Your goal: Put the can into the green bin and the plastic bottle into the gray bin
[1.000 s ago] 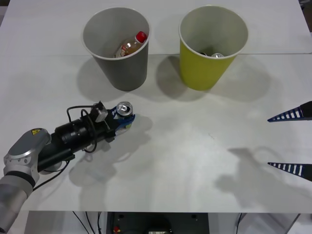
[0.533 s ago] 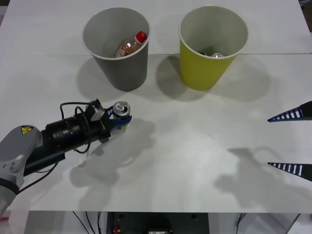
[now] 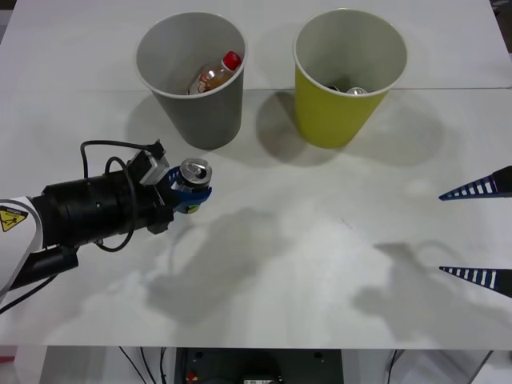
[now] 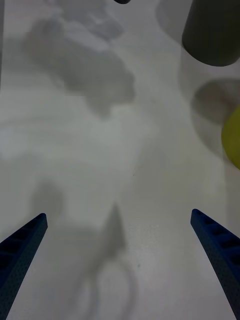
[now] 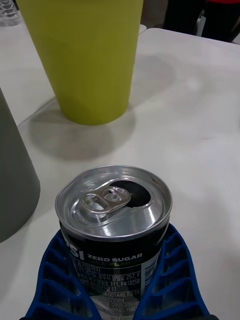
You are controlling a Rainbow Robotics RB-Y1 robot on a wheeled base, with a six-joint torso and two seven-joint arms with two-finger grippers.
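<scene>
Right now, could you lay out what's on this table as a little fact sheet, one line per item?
left tool: shut on the can, near the gray bin's base
can: upright, top already opened, lifted off the table, judging by its shadow
gray bin: upright, holds the plastic bottle
plastic bottle: inside the gray bin, leaning, red cap up
green bin: upright, beside the gray bin, a silver can top showing inside
right tool: open, empty, at the table's right side
table: white
</scene>
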